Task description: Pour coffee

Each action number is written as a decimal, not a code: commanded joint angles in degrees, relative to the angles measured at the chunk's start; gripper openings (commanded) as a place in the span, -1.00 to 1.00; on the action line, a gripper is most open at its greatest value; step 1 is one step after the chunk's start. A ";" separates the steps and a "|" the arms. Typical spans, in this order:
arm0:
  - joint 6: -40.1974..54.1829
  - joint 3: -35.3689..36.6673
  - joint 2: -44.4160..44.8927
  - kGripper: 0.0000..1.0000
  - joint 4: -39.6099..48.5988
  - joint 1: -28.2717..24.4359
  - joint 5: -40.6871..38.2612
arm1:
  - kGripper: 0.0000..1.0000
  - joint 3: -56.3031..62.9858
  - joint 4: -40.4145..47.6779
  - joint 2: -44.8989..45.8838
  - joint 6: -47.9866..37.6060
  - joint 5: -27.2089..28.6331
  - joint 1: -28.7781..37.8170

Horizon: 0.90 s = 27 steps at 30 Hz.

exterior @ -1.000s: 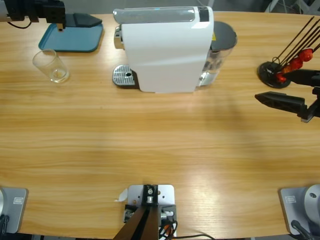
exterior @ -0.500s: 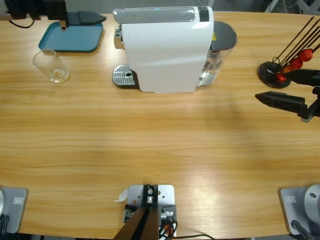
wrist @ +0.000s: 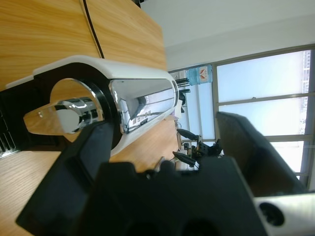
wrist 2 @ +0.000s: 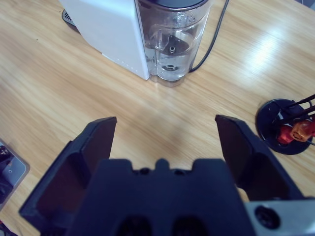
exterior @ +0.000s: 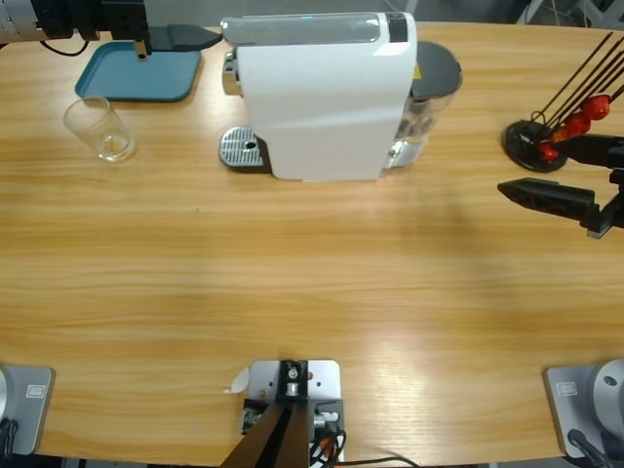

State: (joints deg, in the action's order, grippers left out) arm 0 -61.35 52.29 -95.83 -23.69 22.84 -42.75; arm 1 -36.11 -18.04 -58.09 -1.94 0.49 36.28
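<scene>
- The glass (exterior: 100, 131) stands on the desk (exterior: 292, 283) at the far left, just in front of the teal tray (exterior: 136, 76), with only a thin pale trace at its bottom; whether that is coffee I cannot tell.
- The white coffee machine (exterior: 322, 93) sits mid-desk, its metal drip grate (exterior: 242, 149) bare.
- Left hand (exterior: 185, 39) hovers over the tray's right end, pointing at the machine's chrome lever end (wrist: 74, 110); jaws spread wide, gripping nothing.
- Right hand (exterior: 561, 180) hangs at the right edge, jaws wide apart, nothing between them, near the black stand (exterior: 534, 144) of sticks with red-orange beads.
- The machine's clear water tank (wrist 2: 174, 44) and its black cord show ahead of the right hand.
- Large windows fill the room beyond the left hand.
</scene>
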 commanded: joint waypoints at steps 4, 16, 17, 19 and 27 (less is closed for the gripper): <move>-2.37 2.56 -1.52 0.77 -1.65 0.27 -1.02 | 0.80 1.75 0.20 -0.79 -0.31 1.09 0.35; -4.32 5.97 -1.17 0.77 -1.46 1.77 -1.59 | 0.80 1.75 0.28 -0.79 -0.26 1.09 0.35; -4.43 6.39 -1.11 0.77 -1.34 1.86 -1.64 | 0.80 1.75 0.28 -0.79 -0.28 1.09 0.35; -4.48 6.90 -0.92 0.77 -0.86 1.86 -1.64 | 0.80 1.75 0.28 -0.78 -0.26 1.09 0.37; 15.06 9.10 8.24 0.69 29.53 1.77 9.96 | 0.80 1.75 0.32 -0.55 -0.26 0.97 0.33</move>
State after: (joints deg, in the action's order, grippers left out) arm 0 -63.29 59.17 -95.47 -22.51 24.33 -43.37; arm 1 -36.12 -17.98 -58.09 -1.94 0.49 36.28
